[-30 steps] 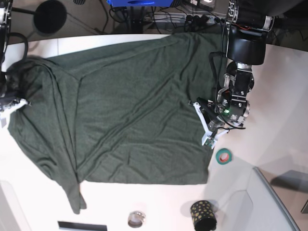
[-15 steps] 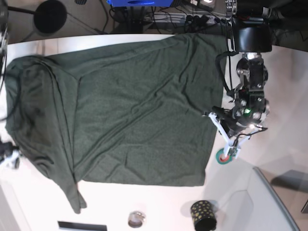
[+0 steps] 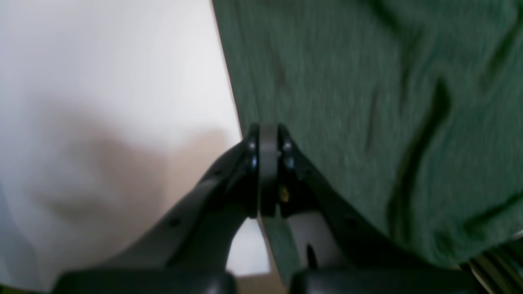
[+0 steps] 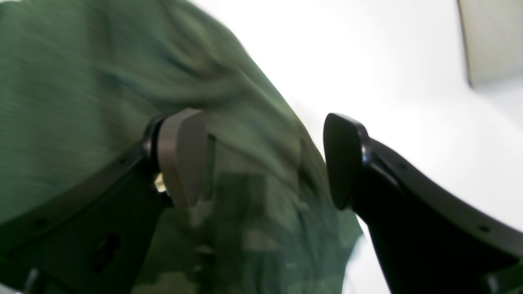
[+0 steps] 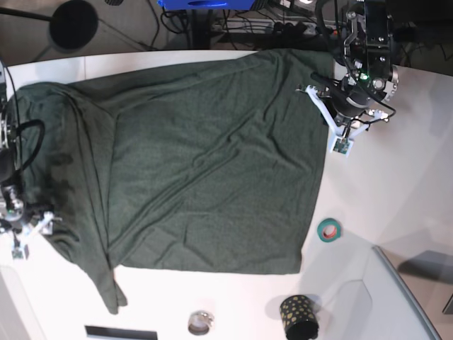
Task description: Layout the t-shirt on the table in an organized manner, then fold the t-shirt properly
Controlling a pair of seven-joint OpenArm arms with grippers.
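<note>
Green tape roll [image 5: 328, 229], black dotted cup [image 5: 298, 316], small metal ring [image 5: 200, 322].

Bright, even overhead light; blurry wrist views (soft shadows).

Dark green t-shirt [image 5: 198, 156] (plain) on a white table [image 5: 410, 184] — teal tape ring [image 5: 328, 229], black cup [image 5: 298, 316] with gold dots.
</note>
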